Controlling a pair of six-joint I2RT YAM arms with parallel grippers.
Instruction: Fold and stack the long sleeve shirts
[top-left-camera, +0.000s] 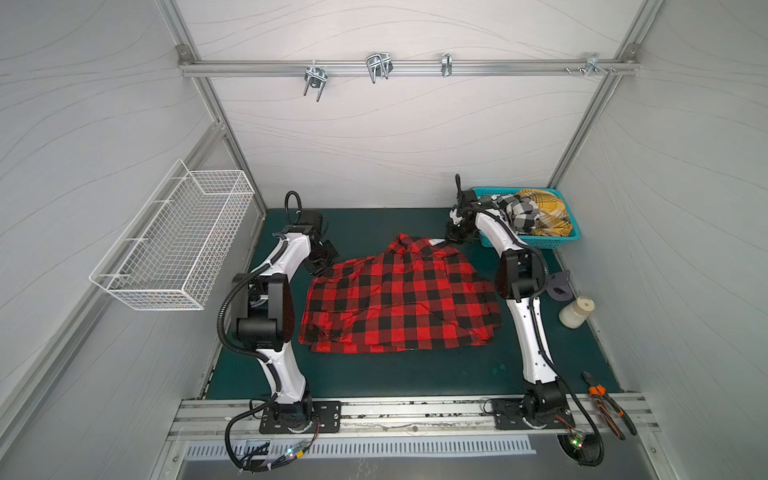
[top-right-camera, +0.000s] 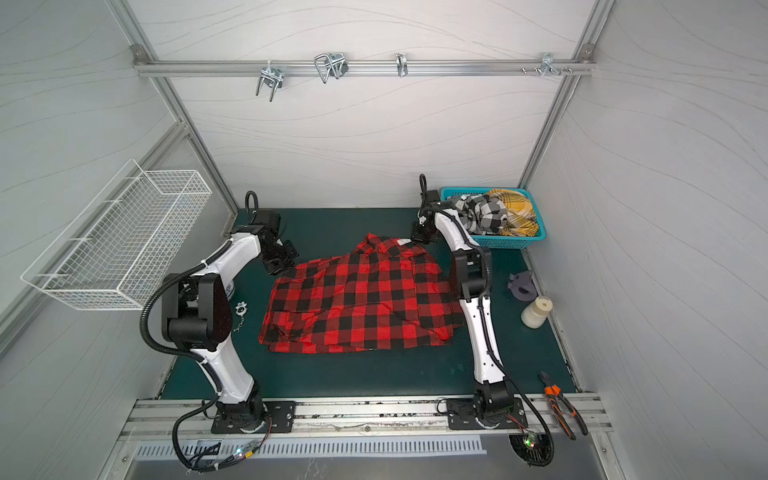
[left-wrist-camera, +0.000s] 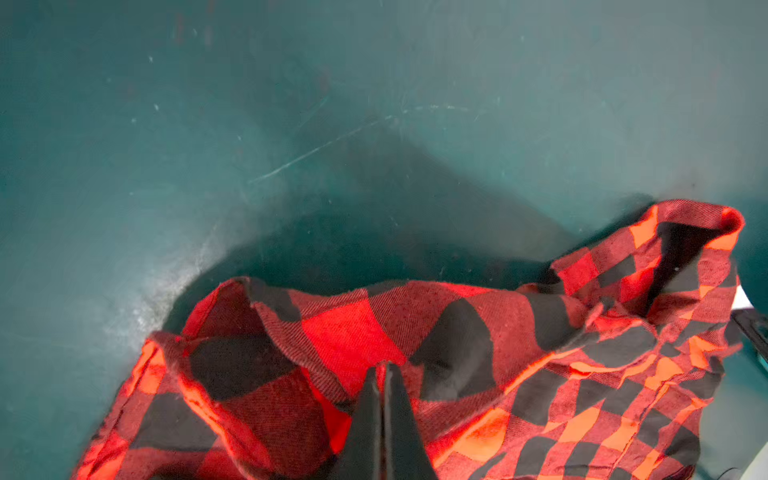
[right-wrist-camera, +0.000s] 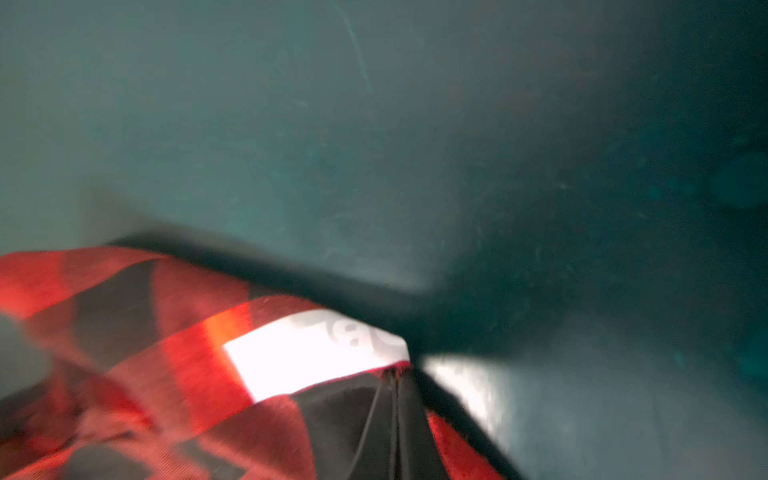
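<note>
Dark green matting covers the desk (top-left-camera: 374, 382), boxed in by pale panels. A soft red-and-black buffalo-check shirt (top-left-camera: 399, 299) lies spread at its middle, collar toward the back wall. The left gripper (left-wrist-camera: 382, 368) is clenched on the cloth at the far left shoulder edge. The right gripper (right-wrist-camera: 395, 374) is clenched on the collar edge beside a white neck label (right-wrist-camera: 307, 357). Pinching both far corners likely readies a fold toward the front, where bare mat lies open. A black-and-white check shirt (top-left-camera: 517, 212) and a mustard-yellow plaid shirt (top-left-camera: 544, 208) wait bunched in a teal plastic basket (top-left-camera: 532, 243) close to the right of the right gripper, limiting rightward room.
</note>
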